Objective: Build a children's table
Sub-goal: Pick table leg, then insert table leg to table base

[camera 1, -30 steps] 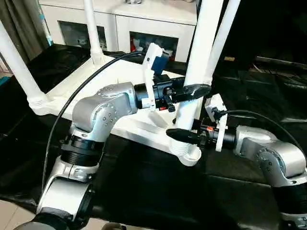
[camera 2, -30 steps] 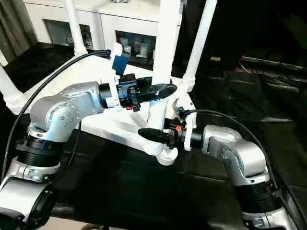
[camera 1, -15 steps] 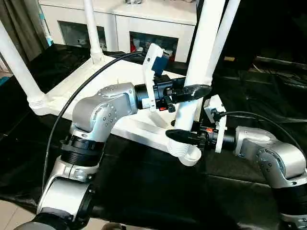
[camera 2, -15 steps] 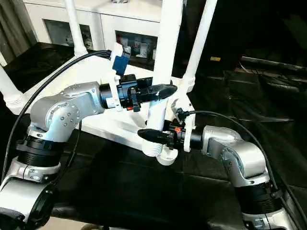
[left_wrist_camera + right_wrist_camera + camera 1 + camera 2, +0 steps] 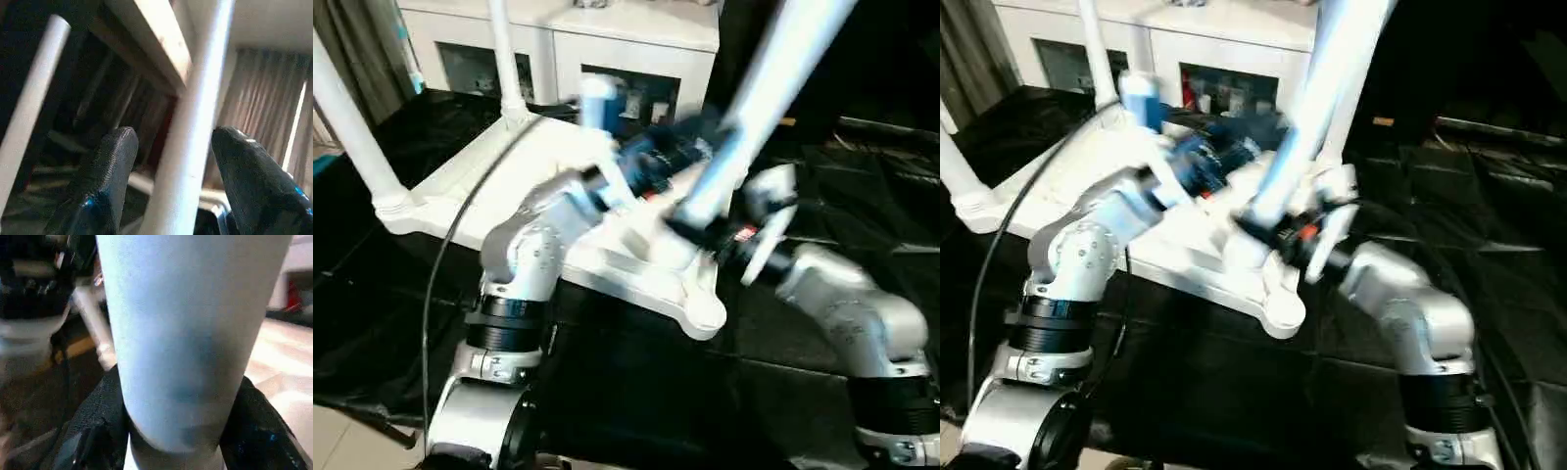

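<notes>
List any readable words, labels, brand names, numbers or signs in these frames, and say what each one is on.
None can be read.
Small yellow tag on the dark backdrop: too small and blurred to read.
Items behind the white cabinet's glass door: blurred, no legible print.
White table leg, tabletop and both arms: no visible markings.

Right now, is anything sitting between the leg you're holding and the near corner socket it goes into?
Nothing visible blocks it. The tilted leg has its lower end just above the near corner socket of the upturned tabletop. The right gripper clamps the leg; the left gripper straddles it higher up, fingers apart.
</notes>
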Available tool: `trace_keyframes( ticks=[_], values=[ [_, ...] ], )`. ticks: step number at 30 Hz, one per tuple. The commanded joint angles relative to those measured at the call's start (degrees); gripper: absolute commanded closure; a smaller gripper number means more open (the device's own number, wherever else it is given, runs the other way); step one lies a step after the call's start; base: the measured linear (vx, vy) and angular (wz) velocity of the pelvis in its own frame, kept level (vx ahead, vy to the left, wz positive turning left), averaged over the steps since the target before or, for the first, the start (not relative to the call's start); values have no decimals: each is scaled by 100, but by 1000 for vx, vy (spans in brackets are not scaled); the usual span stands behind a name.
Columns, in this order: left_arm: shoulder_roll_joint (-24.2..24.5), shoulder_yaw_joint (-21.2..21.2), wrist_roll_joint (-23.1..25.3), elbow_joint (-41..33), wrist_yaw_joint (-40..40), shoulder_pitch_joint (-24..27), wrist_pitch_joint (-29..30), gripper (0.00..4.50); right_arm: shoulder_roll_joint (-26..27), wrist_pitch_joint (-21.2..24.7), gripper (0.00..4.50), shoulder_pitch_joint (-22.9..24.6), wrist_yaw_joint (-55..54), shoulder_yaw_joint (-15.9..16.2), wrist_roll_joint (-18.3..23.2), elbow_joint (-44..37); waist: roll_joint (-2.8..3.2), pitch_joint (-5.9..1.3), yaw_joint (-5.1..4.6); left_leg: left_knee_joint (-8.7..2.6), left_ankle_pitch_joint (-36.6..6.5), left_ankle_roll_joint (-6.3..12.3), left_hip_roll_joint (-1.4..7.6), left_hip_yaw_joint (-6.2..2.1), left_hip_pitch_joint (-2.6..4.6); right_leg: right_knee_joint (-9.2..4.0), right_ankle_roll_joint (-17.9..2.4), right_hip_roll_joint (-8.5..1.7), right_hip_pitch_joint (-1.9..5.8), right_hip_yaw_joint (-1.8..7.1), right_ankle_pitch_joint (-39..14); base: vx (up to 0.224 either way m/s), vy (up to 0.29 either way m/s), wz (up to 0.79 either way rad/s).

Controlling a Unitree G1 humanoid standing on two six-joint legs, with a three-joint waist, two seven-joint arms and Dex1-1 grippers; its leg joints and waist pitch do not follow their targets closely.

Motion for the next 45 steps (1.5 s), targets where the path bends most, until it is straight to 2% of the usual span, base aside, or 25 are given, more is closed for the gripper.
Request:
trace_keyframes(
  ticks=[1, 2, 3, 5, 6, 7, 8, 10, 11, 12, 14, 15, 17, 18, 20, 21, 23, 25, 28, 30, 33, 36, 39, 41, 45],
  values=[
    [93, 73, 33, 218, -58, -166, -209, 158, -18, -247, 257, 80, -341, -181, -177, -158, 14, -431, -23, -395, -845, -71, 170, -84, 82, -388, -1098, -264, 304, 230, -811, 0, 0, 0],
    [352, -229, 423, 328, -333, -163, -417, 158, -160, -351, 257, 168, -365, -69, -460, -128, 107, -425, -28, -402, -859, -113, 165, -93, 95, -396, -1018, -251, 291, 233, -875, 0, 0, 0],
    [575, -541, 795, 419, -611, -139, -660, 158, -272, -500, 257, 257, -333, 21, -677, -101, 62, -423, -39, -424, -877, -127, 163, -103, 109, -451, -772, -228, 288, 230, -1030, 0, 0, 0],
    [1201, -1507, 1838, 592, -1291, -22, -1354, 158, -590, -521, 257, 482, -347, 200, -1057, -107, 87, -423, -40, -442, -867, -143, 165, -125, 114, -460, -572, -232, 297, 241, -1080, 0, 0, 0],
    [1452, -1884, 2199, 650, -1566, 27, -1569, 158, -671, -477, 257, 576, -340, 200, -1083, -141, 94, -428, -62, -438, -867, -187, 169, -108, 127, -430, -593, -240, 293, 251, -990, 0, 0, 0],
    [1504, -1961, 2273, 661, -1622, 37, -1613, 158, -687, -468, 257, 595, -339, 199, -1089, -148, 93, -429, -64, -444, -852, -181, 175, -122, 112, -433, -596, -244, 299, 249, -952, 0, 0, 0],
    [1854, -2486, 2693, 763, -2122, 122, -1829, 158, -759, -290, 257, 768, -372, 103, -992, -277, 94, -438, -83, -439, -815, -192, 182, -109, 114, -386, -728, -255, 301, 251, -766, 0, 0, 0],
    [1959, -2637, 2706, 778, -2350, 166, -1714, 158, -803, -167, 257, 874, -351, 61, -909, -400, 90, -437, -95, -440, -771, -140, 180, -107, 102, -361, -860, -251, 309, 256, -600, 0, 0, 0],
    [2032, -2782, 2732, 826, -2550, 203, -1666, 158, -860, -70, 257, 976, -344, 37, -856, -508, 195, -435, -88, -430, -796, -151, 182, -107, 111, -339, -991, -268, 304, 256, -507, 0, 0, 0],
    [2074, -2877, 2750, 861, -2671, 225, -1640, 158, -903, -18, 257, 1043, -336, 26, -826, -573, 132, -429, -112, -434, -874, -137, 185, -95, 106, -365, -1068, -264, 313, 254, -514, 0, 0, 0],
    [2146, -3187, 3033, 1205, -2885, 211, -1926, 158, -975, 10, 257, 1158, -312, 44, -813, -644, 127, -419, -118, -430, -954, -116, 175, -85, 99, -383, -1115, -268, 317, 259, -617, 0, 0, 0],
    [2177, -3305, 3201, 1400, -2956, 192, -2130, 158, -992, -4, 257, 1198, -304, 63, -829, -675, 214, -402, -111, -434, -1116, -112, 164, -101, 98, -431, -1066, -293, 310, 260, -1027, 0, 0, 0],
    [2190, -3422, 3390, 1677, -3033, 146, -2372, 158, -1015, 7, 257, 1243, -279, 79, -828, -721, 170, -397, -146, -447, -1257, -149, 171, -109, 90, -458, -999, -296, 322, 253, -1328, 0, 0, 0],
    [2163, -3448, 3526, 1952, -3044, 84, -2607, 158, -1026, 2, 257, 1273, -260, 101, -855, -752, 215, -385, -145, -440, -1299, -129, 157, -103, 100, -506, -939, -285, 296, 256, -1465, 0, 0, 0],
    [2118, -3510, 3794, 2616, -2991, -111, -3086, 194, -1048, 65, 257, 1348, -240, 115, -861, -853, 208, -390, -148, -438, -1342, -116, 155, -103, 104, -526, -858, -289, 294, 258, -1659, 0, 0, 0],
    [2132, -3544, 3885, 2758, -2907, -166, -3232, 194, -1052, 97, 257, 1360, -251, 111, -837, -893, 265, -410, -137, -436, -1331, -139, 163, -118, 117, -497, -860, -301, 295, 260, -1633, 0, 0, 0],
    [2138, -3565, 3995, 2993, -2757, -244, -3403, 200, -1064, 121, 257, 1383, -261, 115, -817, -941, 254, -415, -145, -438, -1353, -154, 174, -117, 122, -497, -902, -290, 291, 253, -1521, 0, 0, 0],
    [2109, -3563, 4129, 3415, -2536, -386, -3771, 237, -1093, 142, 257, 1407, -272, 129, -762, -995, 263, -421, -136, -435, -1314, -127, 179, -118, 115, -473, -983, -297, 294, 253, -1377, 0, 0, 0],
    [2059, -3502, 4172, 3665, -2483, -460, -3924, 240, -1126, 177, 257, 1450, -232, 144, -730, -1067, 275, -438, -126, -424, -1208, -96, 183, -115, 107, -444, -1084, -295, 307, 252, -1100, 0, 0, 0],
    [2028, -3473, 4199, 3786, -2485, -494, -3997, 283, -1141, 192, 257, 1473, -207, 150, -729, -1096, 270, -445, -131, -415, -1141, -59, 178, -107, 101, -426, -1172, -291, 316, 252, -928, 0, 0, 0],
    [1906, -3435, 4279, 4224, -2527, -620, -4261, 280, -1189, 212, 257, 1495, -129, 179, -749, -1124, 284, -446, -121, -407, -1125, 2, 174, -103, 95, -435, -1221, -302, 327, 254, -858, 0, 0, 0],
    [1859, -3466, 4333, 4426, -2569, -671, -4399, 325, -1227, 202, 257, 1513, -114, 195, -752, -1129, 300, -436, -128, -412, -1214, -11, 179, -104, 108, -449, -1251, -302, 320, 252, -939, 0, 0, 0],
    [1786, -3476, 4397, 4708, -2551, -741, -4566, 323, -1266, 212, 257, 1511, -107, 191, -734, -1131, 316, -432, -130, -414, -1324, -41, 177, -108, 122, -473, -1235, -307, 321, 252, -1110, 0, 0, 0],
    [1781, -3483, 4418, 4747, -2540, -753, -4585, 359, -1270, 214, 257, 1510, -109, 188, -733, -1133, 322, -429, -134, -419, -1341, -46, 178, -111, 114, -477, -1223, -306, 326, 251, -1134, 0, 0, 0],
    [1747, -3545, 4711, 5162, -2376, -896, -4757, 368, -1267, 188, 257, 1579, -105, 207, -788, -1189, 346, -430, -131, -415, -1320, -25, 173, -117, 106, -483, -1204, -299, 333, 251, -1086, 0, 0, 0]
  ],
)
